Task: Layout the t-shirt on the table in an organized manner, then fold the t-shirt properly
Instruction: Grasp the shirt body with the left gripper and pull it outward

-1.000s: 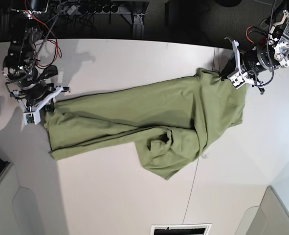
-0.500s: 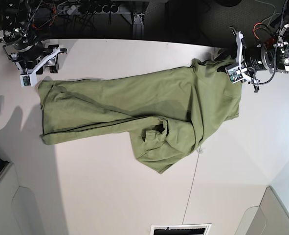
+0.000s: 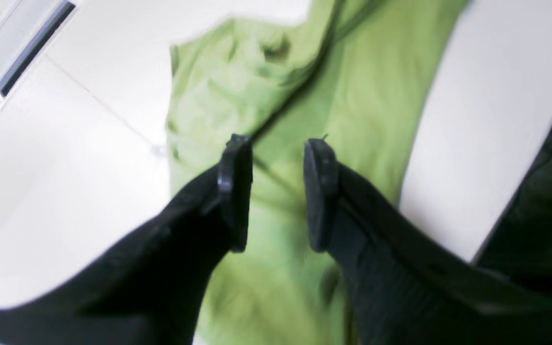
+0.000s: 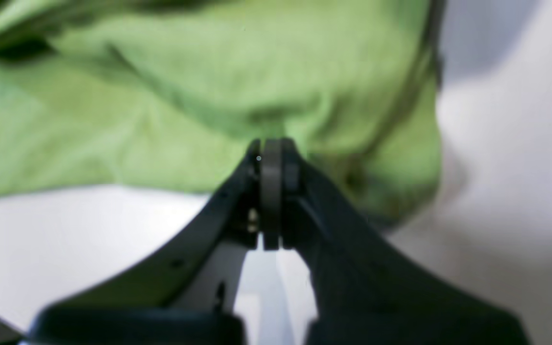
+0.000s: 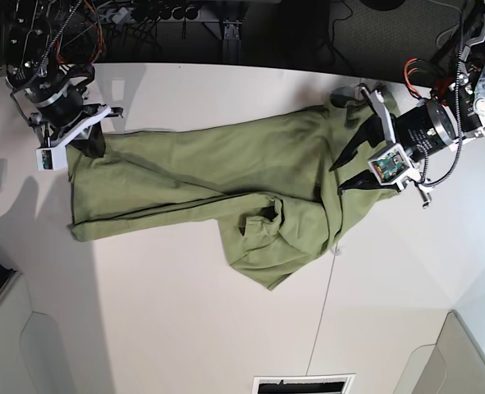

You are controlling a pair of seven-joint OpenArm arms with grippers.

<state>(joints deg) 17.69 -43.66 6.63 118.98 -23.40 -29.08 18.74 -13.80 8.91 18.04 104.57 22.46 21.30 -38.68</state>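
the t-shirt (image 5: 226, 185) is lying spread lengthwise across the white bench (image 5: 185, 328), rumpled, with a bunched fold near its middle and a lobe drooping toward the near edge. at the left of the base view, the right claw (image 5: 82, 141) is sitting at the shirt's end by the far edge; in its wrist view its jaws are pressing fully together, tips right at the cloth's edge (image 4: 209, 96), though whether any fabric is pinched between them is not clear. at the right of the base view, the left claw (image 5: 355, 160) is hanging over the shirt's other end with its jaws standing moderately apart, gripping nothing, green cloth (image 3: 276, 96) showing through the gap.
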